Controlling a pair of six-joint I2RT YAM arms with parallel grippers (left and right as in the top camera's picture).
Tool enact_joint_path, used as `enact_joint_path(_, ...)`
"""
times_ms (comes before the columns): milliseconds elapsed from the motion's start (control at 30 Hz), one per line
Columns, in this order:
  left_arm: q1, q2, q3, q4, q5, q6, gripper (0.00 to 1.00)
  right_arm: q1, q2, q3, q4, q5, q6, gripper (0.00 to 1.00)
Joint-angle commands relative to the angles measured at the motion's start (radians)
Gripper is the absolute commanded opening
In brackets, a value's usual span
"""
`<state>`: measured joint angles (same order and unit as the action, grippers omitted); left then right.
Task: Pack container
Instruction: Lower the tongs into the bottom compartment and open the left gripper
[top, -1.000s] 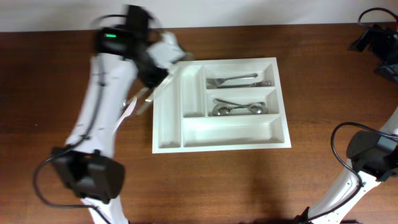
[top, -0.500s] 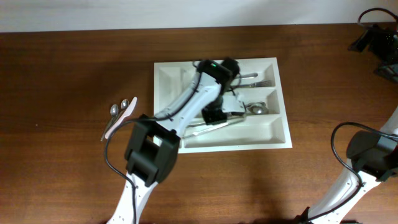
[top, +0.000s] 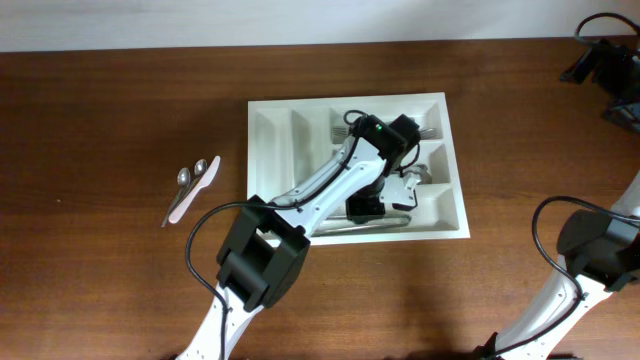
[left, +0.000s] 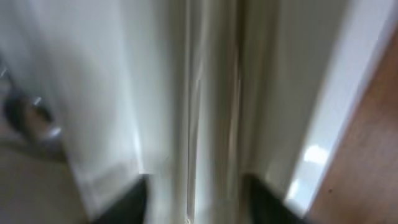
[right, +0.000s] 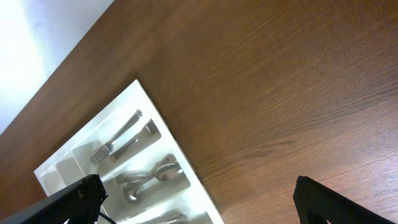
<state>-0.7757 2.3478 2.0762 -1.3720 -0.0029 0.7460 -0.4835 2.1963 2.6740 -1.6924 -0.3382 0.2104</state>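
One dark wood table, white wall behind. Container, a white 5-compartment tray, sits centre-right with forks and spoons inside. L gripper is over its near long slot, jaws apart, view blurred. R gripper is wide open, empty.

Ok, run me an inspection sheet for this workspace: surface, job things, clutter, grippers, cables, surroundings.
Surface: brown wooden table.
Job's things: white tray mid-table; forks and spoons in separate compartments; one long piece in the long front compartment; loose cutlery on the table left of the tray.
Clutter: nothing seen.
Grippers: left gripper low over the tray's front compartment, fingers apart, view blurred; right gripper open, away from the tray.
Cables: black cables looping along both forearms.
Surroundings: white wall behind; right gripper at the far right corner.
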Motion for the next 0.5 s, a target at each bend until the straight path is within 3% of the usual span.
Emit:
enact_joint_path(0, 0.011, -0.022, 0.039, -0.019, -0.188, -0.118, 0.85, 0.006, 0.005, -0.004, -0.003, 0.01, 0.008, 0.99)
enact_joint_path(67, 0.022, -0.048, 0.077, -0.043, -0.207, -0.15, 0.93, 0.006, 0.005, -0.004, -0.003, 0.01, 0.008, 0.99)
enact_joint_path(233, 0.083, -0.164, 0.164, -0.135, -0.208, -0.16, 0.99, 0.006, 0.005, -0.004, -0.003, 0.01, 0.008, 0.99)
enact_joint_path(467, 0.327, -0.323, 0.186, -0.183, -0.17, -0.268, 0.99, 0.006, 0.005, -0.004, -0.006, 0.009, 0.008, 0.98)
